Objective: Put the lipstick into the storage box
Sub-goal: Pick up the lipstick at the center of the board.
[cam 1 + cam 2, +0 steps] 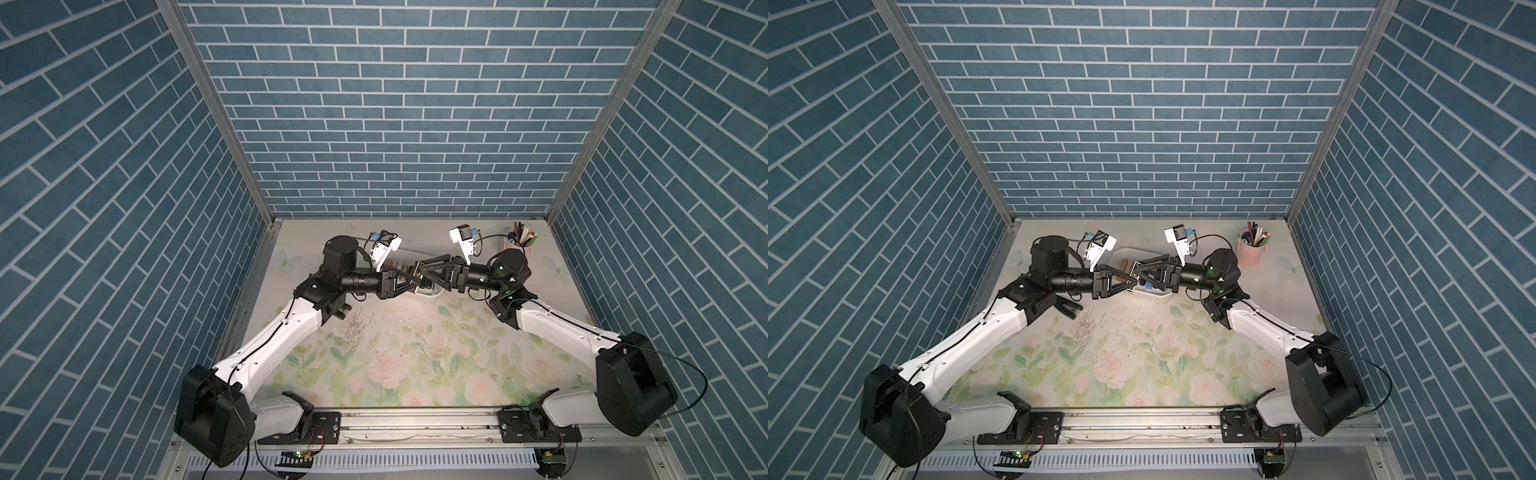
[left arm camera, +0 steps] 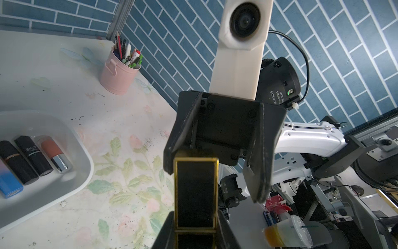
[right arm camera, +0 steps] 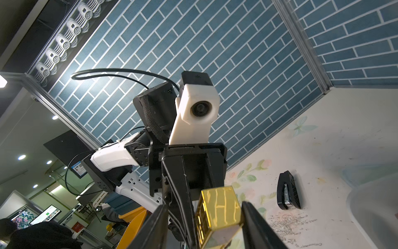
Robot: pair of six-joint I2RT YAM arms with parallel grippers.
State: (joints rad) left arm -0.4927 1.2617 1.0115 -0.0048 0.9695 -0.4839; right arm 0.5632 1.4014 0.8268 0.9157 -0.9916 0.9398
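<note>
The left gripper (image 2: 195,232) is clamping a square black lipstick (image 2: 195,191) with gold edges, its fingers (image 2: 227,237) pressing on the tube's near end. It is holding the tube in the air over the near side of the white storage box (image 2: 86,159), as both top views show. The right gripper (image 2: 215,181) is facing it from the opposite side, jaws standing apart around the tube's far end. One finger is lying against or just beside the gold edge, which of the two cannot be told, and the other is hanging clear of it. Inside the storage box more lipsticks are lying side by side: a coral one (image 2: 53,153) with a silver base, a black one (image 2: 34,157), a second black one (image 2: 17,161) and a blue one (image 2: 9,185). A pink pen cup (image 2: 117,73) is standing beyond the box's far right corner, well apart from it. A small black object (image 3: 288,189) is lying on the floral table (image 1: 415,365) to the left of the box. Dark specks (image 1: 1088,328) are dotting the cloth in front of it.
</note>
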